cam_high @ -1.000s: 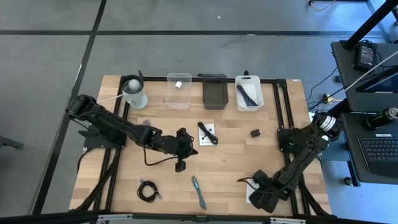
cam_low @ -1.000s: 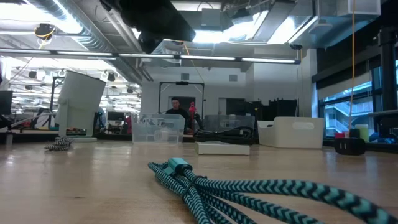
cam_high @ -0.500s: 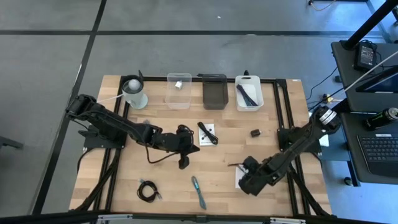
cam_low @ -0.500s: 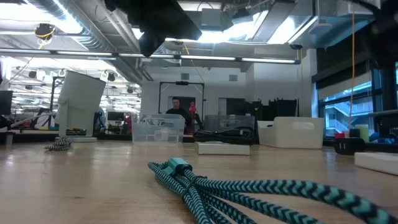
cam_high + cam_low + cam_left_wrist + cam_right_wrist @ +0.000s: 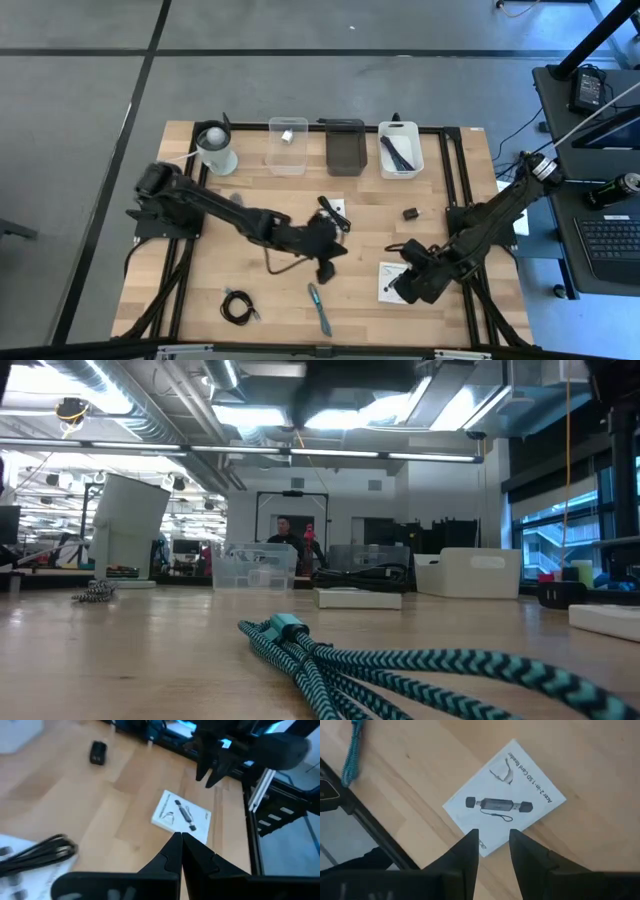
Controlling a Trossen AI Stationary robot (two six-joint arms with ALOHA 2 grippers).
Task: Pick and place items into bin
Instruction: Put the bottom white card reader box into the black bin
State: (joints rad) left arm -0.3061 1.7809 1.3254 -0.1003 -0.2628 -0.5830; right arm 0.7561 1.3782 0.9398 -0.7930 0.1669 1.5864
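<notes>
Wooden table (image 5: pixel 200 290) carries three bins along its far edge: one clear (image 5: pixel 287 146), one dark (image 5: pixel 345 147), one white (image 5: pixel 400 149) with dark items inside, with one white round container (image 5: pixel 215 150) to their left. Two white cards: the one near the right gripper (image 5: pixel 491 847) reads "Acer 2-in-1 SD Card Reader" (image 5: pixel 504 798) and lies flat just ahead of its parted fingers, nothing held; the other (image 5: pixel 333 214) sits mid-table beside the left gripper (image 5: pixel 181 839), whose fingertips are pressed together, empty. Smaller: one teal braided cable (image 5: pixel 318 307) at the near edge, one black coiled cable (image 5: pixel 236 306) near-left, one small black block (image 5: pixel 410 213) right of centre.
</notes>
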